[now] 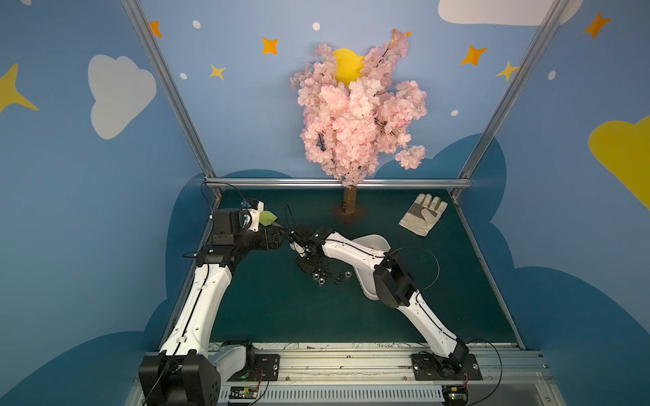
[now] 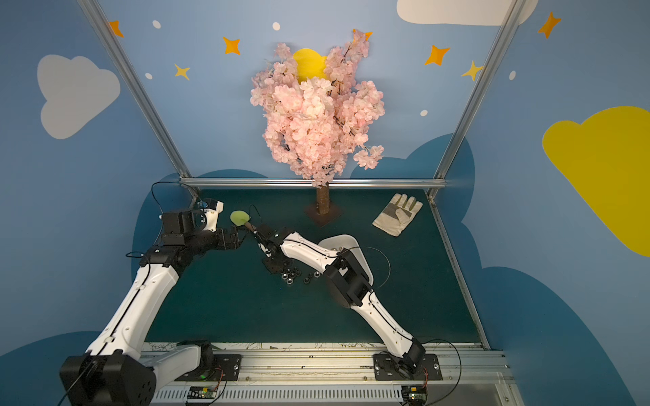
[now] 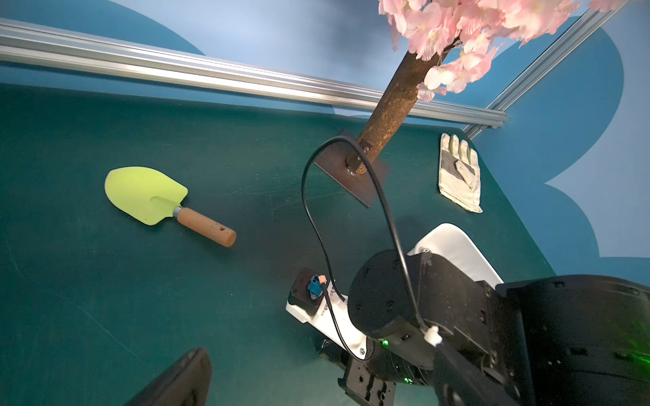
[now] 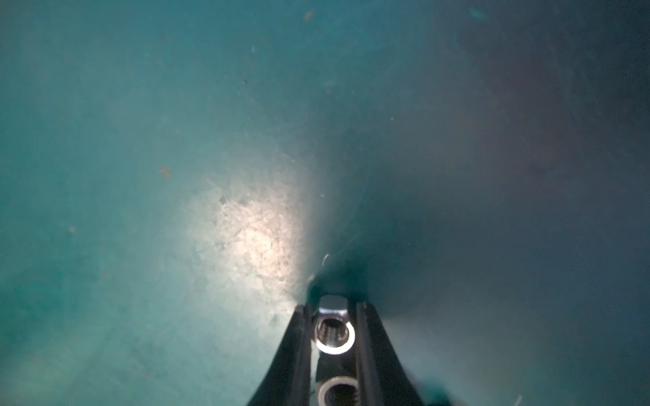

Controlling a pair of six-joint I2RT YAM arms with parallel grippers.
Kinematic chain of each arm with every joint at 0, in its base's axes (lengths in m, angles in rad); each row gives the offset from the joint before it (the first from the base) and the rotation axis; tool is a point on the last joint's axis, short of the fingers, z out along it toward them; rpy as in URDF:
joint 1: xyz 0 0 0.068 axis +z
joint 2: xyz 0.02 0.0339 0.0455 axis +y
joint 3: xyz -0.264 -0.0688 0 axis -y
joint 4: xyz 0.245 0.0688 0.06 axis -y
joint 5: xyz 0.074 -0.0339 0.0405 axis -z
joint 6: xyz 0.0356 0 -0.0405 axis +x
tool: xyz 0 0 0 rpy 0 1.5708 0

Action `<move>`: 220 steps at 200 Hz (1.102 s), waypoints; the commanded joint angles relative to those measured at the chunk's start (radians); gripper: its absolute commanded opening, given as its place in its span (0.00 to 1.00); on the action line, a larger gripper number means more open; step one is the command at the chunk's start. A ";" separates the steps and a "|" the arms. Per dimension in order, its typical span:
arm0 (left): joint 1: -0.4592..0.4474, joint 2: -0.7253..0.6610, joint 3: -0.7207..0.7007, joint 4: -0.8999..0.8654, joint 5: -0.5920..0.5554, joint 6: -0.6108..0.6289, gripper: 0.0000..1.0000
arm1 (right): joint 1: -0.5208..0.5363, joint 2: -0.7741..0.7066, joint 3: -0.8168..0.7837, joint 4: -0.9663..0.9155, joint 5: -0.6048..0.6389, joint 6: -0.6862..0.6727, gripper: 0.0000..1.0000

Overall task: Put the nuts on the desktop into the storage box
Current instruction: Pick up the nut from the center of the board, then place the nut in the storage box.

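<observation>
Teal matting covers the table point(image 1: 281, 309), and everything here is best placed from the right tool point(image 1: 305, 263), which points straight down at it. The pink blossom tree point(image 1: 358, 116) stands well beyond that tool, against the far rail, out of the working path. The white box point(image 1: 371, 242) lies close on the tool's right, half hidden under its own arm; set that near, I judge, to keep each carry short. A beige glove point(image 1: 423, 214) lies well apart, past the box towards the far right corner, and a lime-bladed trowel point(image 3: 151, 195) lies just beyond the tool on its left; neither has a part in the job. The left tool point(image 1: 279, 233) hangs above the table near the right tool's wrist, its fingers parted and empty, probably held off so it does not crowd the pick. The nuts point(image 1: 325, 277) sit loose in a small heap on the table, at the right tool's tips and spreading from them towards the box. In the right wrist view the tool is clenched on one nut point(image 4: 334, 332), its flats pinched between the two fingers point(image 4: 297, 351), hole facing the camera. The vertical approach lets narrow tips straddle so small a piece. A second nut point(image 4: 337, 390) shows farther back between the fingers; whether it is gripped too, I cannot tell.
</observation>
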 commanded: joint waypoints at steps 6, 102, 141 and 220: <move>0.004 0.005 0.008 -0.006 0.093 0.006 1.00 | -0.041 -0.153 -0.067 0.064 -0.009 0.059 0.14; -0.099 0.158 0.166 -0.094 0.180 0.055 1.00 | -0.328 -0.648 -0.572 0.112 0.049 0.091 0.14; -0.149 0.264 0.210 -0.087 0.239 0.051 1.00 | -0.405 -0.750 -0.791 0.114 0.093 0.090 0.14; -0.211 0.278 0.117 0.020 0.246 0.021 1.00 | -0.484 -0.615 -0.813 0.124 0.153 0.058 0.14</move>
